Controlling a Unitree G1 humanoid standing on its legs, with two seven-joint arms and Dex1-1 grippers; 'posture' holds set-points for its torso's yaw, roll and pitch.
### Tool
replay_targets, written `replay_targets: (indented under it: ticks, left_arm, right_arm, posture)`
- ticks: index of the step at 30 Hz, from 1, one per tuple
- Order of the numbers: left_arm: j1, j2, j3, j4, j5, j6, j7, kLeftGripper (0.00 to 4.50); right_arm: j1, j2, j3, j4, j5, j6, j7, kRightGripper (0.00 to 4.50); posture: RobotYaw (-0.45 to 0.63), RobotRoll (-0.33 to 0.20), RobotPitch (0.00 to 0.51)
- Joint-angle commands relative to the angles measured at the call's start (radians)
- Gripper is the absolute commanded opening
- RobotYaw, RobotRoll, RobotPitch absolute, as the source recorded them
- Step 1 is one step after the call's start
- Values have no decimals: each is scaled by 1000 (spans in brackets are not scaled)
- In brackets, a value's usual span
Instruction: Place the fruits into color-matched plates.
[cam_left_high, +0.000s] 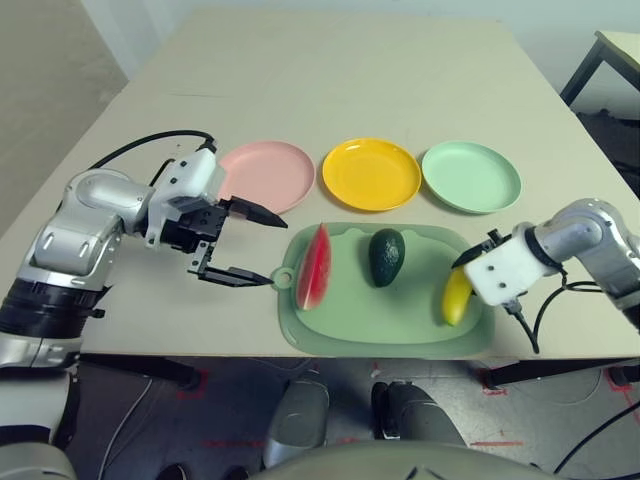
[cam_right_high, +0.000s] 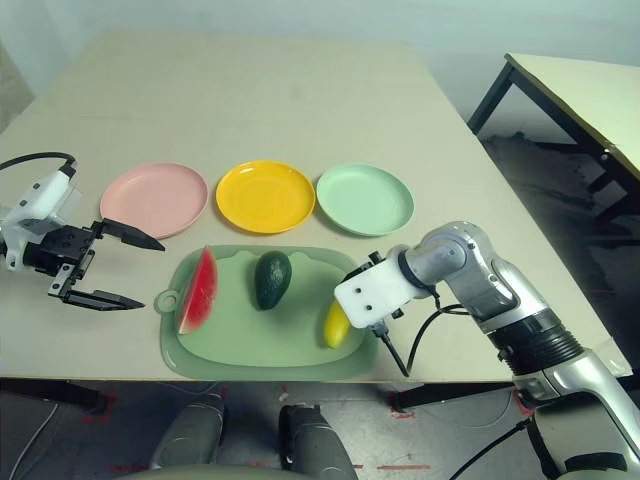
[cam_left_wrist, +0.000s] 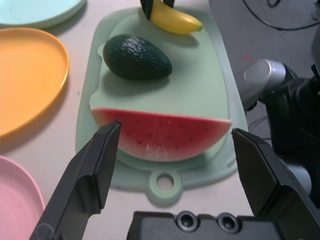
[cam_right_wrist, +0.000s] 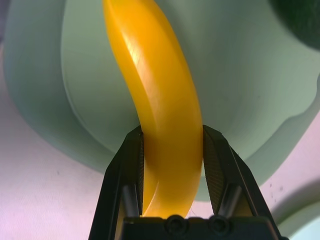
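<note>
Your banana (cam_right_wrist: 165, 115), lying on the cutting mat (cam_left_high: 400, 320), sits clamped in the right pincer (cam_right_wrist: 172, 150), so I judge you next lift it to the yellow plate (cam_left_high: 371, 173) beyond, while the left pincer (cam_left_high: 247, 243) gapes apart beside the watermelon wedge (cam_left_high: 314, 266).

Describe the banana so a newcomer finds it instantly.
Find the light-green cutting mat at the table's near edge. Three fruits lie on it; the banana is nearest the robot's right side, between the right gripper's fingers. It's the only yellow, curved one, beside the dark avocado.
</note>
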Motion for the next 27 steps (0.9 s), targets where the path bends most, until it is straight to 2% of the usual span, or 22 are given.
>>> replay_targets:
  ticks: [1,4,7,10,14,16,20,24,27]
  left_arm:
    - [-17,-14,-2,14,21,-2,0,4500]
    - [-37,-34,8,26,22,5,25,4500]
    - [-58,-50,17,26,25,32,56,4500]
    - [-77,-64,11,44,82,14,124,4500]
    - [-85,-73,-8,65,160,9,198,4500]
    - [-88,-81,-9,69,180,22,230,4500]
    - [-104,-106,-8,75,207,64,301,4500]
    - [-105,-113,-16,75,234,77,329,4500]
    - [-97,-114,-15,65,240,87,338,4500]
  right_arm:
    - [-34,-2,-15,-29,34,49,24,1681]
    - [-132,13,-24,4,41,97,41,1681]
    - [-276,60,-19,102,23,120,32,1681]
    - [-453,148,-13,286,-21,94,-38,1681]
    - [-603,276,8,531,-84,47,-166,1681]
    - [-643,342,18,639,-111,28,-235,1681]
    - [-704,467,114,910,-268,-109,-445,1681]
    - [-736,567,146,1105,-324,-153,-564,1681]
    - [-749,603,167,1198,-366,-173,-633,1681]
  posture:
    - [235,0,123]
    - [228,0,116]
    - [224,0,115]
    - [225,0,115]
    - [225,0,115]
    - [225,0,115]
    - [224,0,123]
    - [239,0,127]
    - [254,0,127]
